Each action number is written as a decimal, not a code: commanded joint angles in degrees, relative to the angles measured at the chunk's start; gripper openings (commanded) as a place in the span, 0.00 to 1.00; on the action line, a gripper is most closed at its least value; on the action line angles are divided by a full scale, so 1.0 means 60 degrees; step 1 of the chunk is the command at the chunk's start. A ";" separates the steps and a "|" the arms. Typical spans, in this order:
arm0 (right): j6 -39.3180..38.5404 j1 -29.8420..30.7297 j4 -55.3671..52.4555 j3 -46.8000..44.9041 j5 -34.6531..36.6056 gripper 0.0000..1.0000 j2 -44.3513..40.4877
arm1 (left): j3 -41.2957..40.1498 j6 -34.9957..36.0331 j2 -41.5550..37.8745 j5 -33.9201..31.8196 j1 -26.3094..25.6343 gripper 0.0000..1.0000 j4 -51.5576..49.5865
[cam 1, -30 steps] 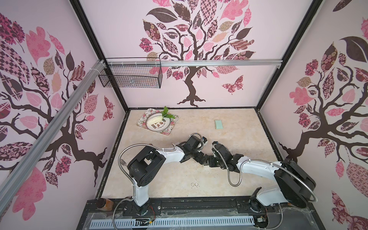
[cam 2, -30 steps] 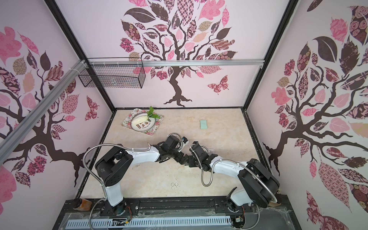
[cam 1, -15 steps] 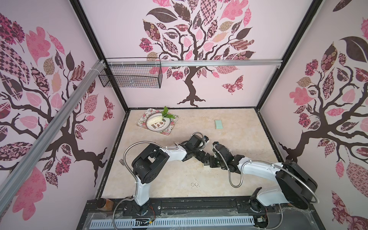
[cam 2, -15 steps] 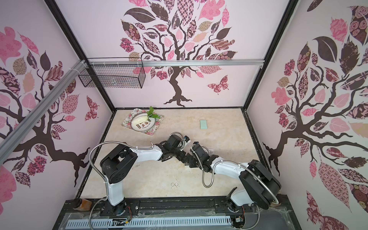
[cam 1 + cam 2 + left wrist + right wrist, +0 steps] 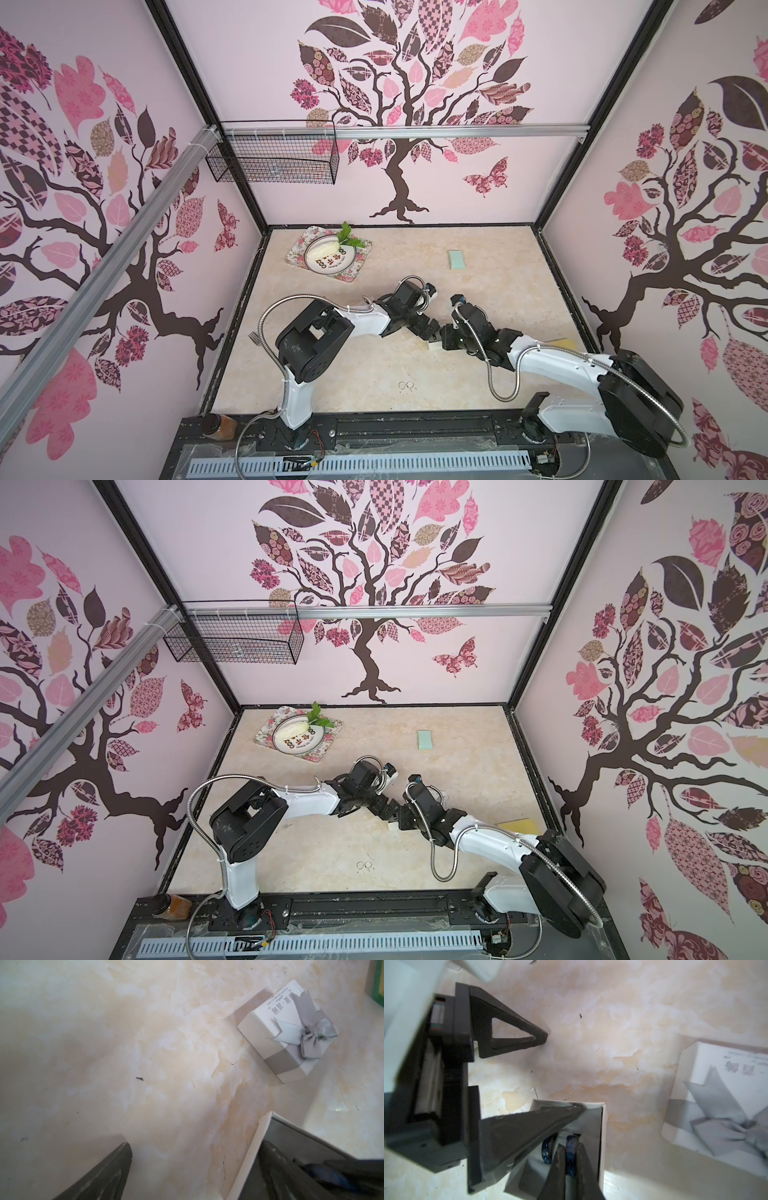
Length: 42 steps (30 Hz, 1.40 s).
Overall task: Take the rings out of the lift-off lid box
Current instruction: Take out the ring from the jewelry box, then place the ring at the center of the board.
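Pink walls with tree decals enclose a marbled beige worktop [image 5: 332, 374]. Near its middle, somewhat toward the right edge, the open box [image 5: 602, 1126] is set, and its lid [image 5: 291, 1036] with a grey bow is laid just beside it.

Two dark rings are seen standing on edge in the box's insert. One dark ring [image 5: 571, 1142] is pinched between the closed fingers of the right gripper [image 5: 570, 1148], the pads being pressed against the two sides of its band. The second dark ring [image 5: 547, 1149] is left untouched beside it. The left gripper [image 5: 197, 1146] is spread wide and nothing is clamped by it: one finger is lodged inside the box against a wall, the other is kept outside over bare worktop. Two silvery rings [image 5: 406, 385] are already laid out near the front edge; the two dark ones remain in the box.

The ring is judged to be light, rigid and smooth, so it is easily squeezed out of a pinch. It is best taken across the band, as is done here, and drawn straight up out of its slot. The box is thin card and is likely to be lifted along unless it is held down.
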 commanded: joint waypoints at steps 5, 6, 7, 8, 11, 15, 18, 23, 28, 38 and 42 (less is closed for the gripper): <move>0.0211 0.0039 0.0454 -0.0283 0.0375 0.00 -0.0651 | 0.0152 0.0075 0.0324 -0.0048 0.0016 0.98 -0.0479; 0.0204 0.0042 0.0494 -0.0315 0.0372 0.00 -0.0695 | 0.0153 0.0075 0.0322 -0.0050 0.0017 0.98 -0.0486; 0.0210 0.0051 0.0517 -0.0350 0.0376 0.00 -0.0739 | 0.0154 0.0072 0.0316 -0.0048 0.0016 0.98 -0.0481; 0.0212 0.0048 0.0573 -0.0396 0.0388 0.00 -0.0793 | 0.0153 0.0074 0.0331 -0.0064 0.0016 0.98 -0.0478; 0.0232 0.0041 0.0750 -0.0555 0.0418 0.00 -0.0960 | 0.0173 0.0074 0.0351 -0.0041 0.0014 0.98 -0.0478; 0.0258 0.0044 0.1113 -0.0807 0.0283 0.00 -0.1124 | 0.0190 0.0056 0.0385 -0.0040 0.0011 0.98 -0.0482; 0.0326 0.0041 0.1356 -0.0971 0.0158 0.00 -0.1171 | 0.0196 0.0033 0.0393 -0.0035 0.0002 0.98 -0.0481; 0.0234 0.0040 0.0990 -0.0928 0.0111 0.00 -0.1593 | 0.0196 0.0074 0.0244 -0.0093 0.0002 0.98 -0.0565; -0.0097 0.0039 0.0230 -0.0894 -0.1114 0.00 -0.2880 | 0.0233 0.0100 -0.0438 -0.0117 0.0002 0.98 -0.0795; 0.0851 0.0129 -0.0871 -0.1864 -0.4959 0.00 -0.4293 | -0.0251 0.0222 -0.2982 -0.0753 0.0133 0.98 -0.1389; 0.1286 0.0638 -0.0592 -0.2348 -0.5238 0.00 -0.4267 | -0.0989 0.0083 -0.3879 -0.0928 0.0404 0.98 -0.1442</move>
